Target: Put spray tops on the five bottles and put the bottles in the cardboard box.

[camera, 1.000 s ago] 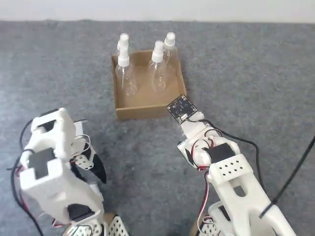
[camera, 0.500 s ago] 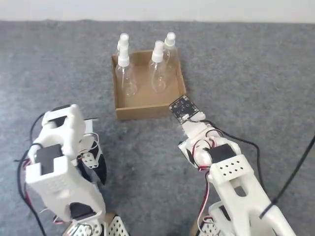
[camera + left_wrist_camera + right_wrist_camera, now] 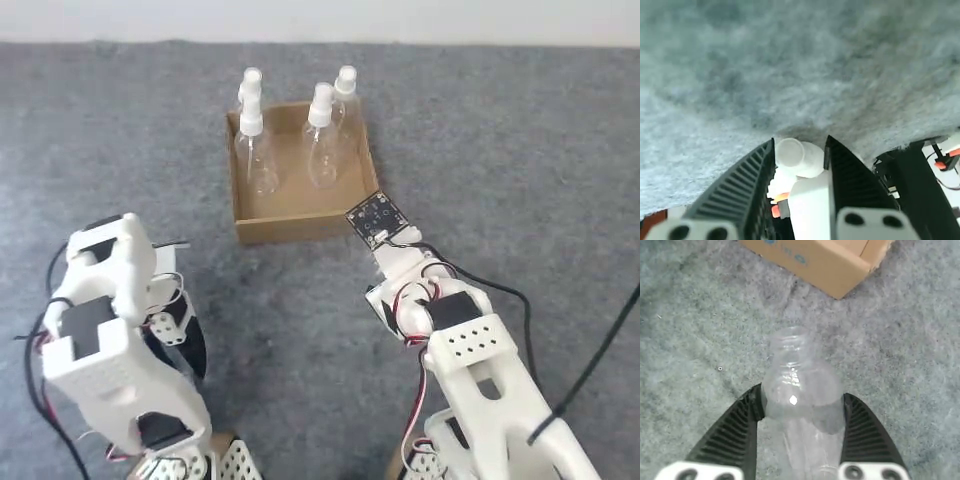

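High view: the cardboard box [image 3: 290, 222] sits toward the far side of the table [image 3: 500, 150] with four capped bottles [image 3: 255, 150] standing inside, so I'd guess one is left to do. The right arm [image 3: 470, 350] is stretched forward, its wrist just short of the box's near corner. The left arm [image 3: 100, 340] is folded back near its base, wrist pointing down at the table.

Left wrist view: the left fingers [image 3: 740, 190] are closing on a white spray top [image 3: 790, 152]. Small, hard and light, I'd say; best pinched by the head so the screw end stays free.

Right wrist view: the right fingers [image 3: 735, 430] squeeze the uncapped bottle [image 3: 799, 385] around its shoulder, the open neck pointing toward the box. Thin clear plastic, probably empty, slick and easy to crush, so go gentle and grip below the neck.
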### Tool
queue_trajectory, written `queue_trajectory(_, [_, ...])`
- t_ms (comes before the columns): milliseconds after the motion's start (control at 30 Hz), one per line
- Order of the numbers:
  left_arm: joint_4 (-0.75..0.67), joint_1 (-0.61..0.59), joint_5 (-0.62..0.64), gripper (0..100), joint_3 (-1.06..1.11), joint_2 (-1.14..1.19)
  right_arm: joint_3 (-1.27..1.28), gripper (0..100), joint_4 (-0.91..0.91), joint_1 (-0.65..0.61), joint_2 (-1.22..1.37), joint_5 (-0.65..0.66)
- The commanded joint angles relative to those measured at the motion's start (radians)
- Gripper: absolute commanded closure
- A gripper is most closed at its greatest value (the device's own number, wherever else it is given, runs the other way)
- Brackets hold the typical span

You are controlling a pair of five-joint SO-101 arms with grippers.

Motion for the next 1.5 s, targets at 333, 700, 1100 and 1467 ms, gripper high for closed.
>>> queue_trajectory(333, [0.003,-0.006,-0.126,85,-0.007,-0.012,-0.011,92.3,-0.028,0.010,-0.018,0.011])
queue_trajectory(700, [-0.029,0.150,0.006,85,-0.004,-0.023,-0.011,92.3,-0.028,0.010,-0.018,0.011])
queue_trajectory(1100, [-0.020,0.149,0.110,85,-0.082,-0.129,-0.011,92.3,-0.028,0.012,-0.019,0.011])
queue_trajectory(1467, [-0.025,0.101,0.110,87,0.047,-0.615,-0.011,92.3,-0.028,0.012,-0.019,0.011])
